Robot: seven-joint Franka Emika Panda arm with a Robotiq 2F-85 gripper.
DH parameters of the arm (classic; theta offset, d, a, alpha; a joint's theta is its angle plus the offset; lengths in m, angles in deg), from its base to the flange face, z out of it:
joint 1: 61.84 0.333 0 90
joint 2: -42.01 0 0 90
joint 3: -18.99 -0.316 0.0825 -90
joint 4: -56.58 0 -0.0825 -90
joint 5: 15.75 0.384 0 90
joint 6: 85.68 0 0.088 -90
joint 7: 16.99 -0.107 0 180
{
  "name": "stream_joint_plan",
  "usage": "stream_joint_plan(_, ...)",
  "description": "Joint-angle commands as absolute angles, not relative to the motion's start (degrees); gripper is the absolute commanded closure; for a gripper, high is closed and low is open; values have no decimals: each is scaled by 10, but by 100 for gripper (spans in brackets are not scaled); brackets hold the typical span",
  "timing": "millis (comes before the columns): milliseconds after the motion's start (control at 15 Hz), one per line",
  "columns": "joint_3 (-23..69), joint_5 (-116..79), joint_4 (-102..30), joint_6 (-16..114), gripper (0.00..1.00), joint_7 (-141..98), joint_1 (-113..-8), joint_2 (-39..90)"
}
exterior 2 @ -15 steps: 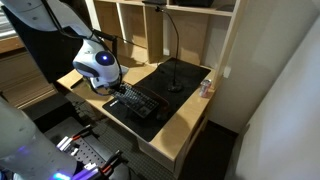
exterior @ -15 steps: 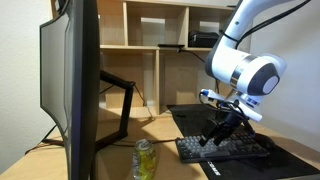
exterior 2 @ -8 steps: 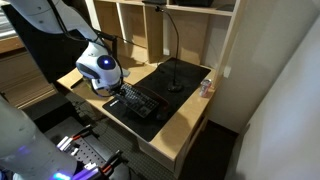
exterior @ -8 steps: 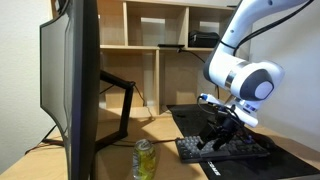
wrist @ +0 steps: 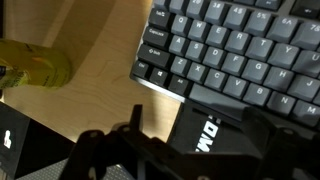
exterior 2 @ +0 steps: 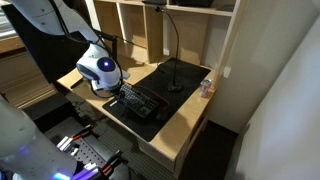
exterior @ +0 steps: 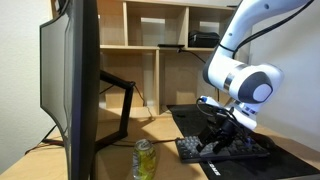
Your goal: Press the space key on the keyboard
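Observation:
The black keyboard (exterior: 248,151) with dark grey keys lies on a black desk mat (exterior: 195,118) on the wooden desk; it also shows in an exterior view (exterior 2: 143,104). My gripper (exterior: 209,147) points down at the keyboard's near end, its fingers open, right above or at the keys. In the wrist view the keyboard (wrist: 240,50) fills the upper right, and my open fingers (wrist: 208,135) cover its front edge. I cannot tell whether they touch a key. The space key itself is seen, partly covered by a finger.
A yellow-green can (exterior: 145,159) stands on the desk beside the keyboard and shows in the wrist view (wrist: 35,65). A large monitor (exterior: 75,85) on a black arm stands close by. Wooden shelves (exterior: 160,40) rise behind the desk.
My gripper has come down a little toward the keyboard over the last second. Nothing else has moved.

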State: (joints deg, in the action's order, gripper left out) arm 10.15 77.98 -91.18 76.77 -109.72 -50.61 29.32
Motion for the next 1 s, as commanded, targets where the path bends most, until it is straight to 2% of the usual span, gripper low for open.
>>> stream_joint_plan(0,100,784,-909,776,0,-1107,-500,287)
stream_joint_plan(933,101,755,-922,790,0,-1229,-496,288)
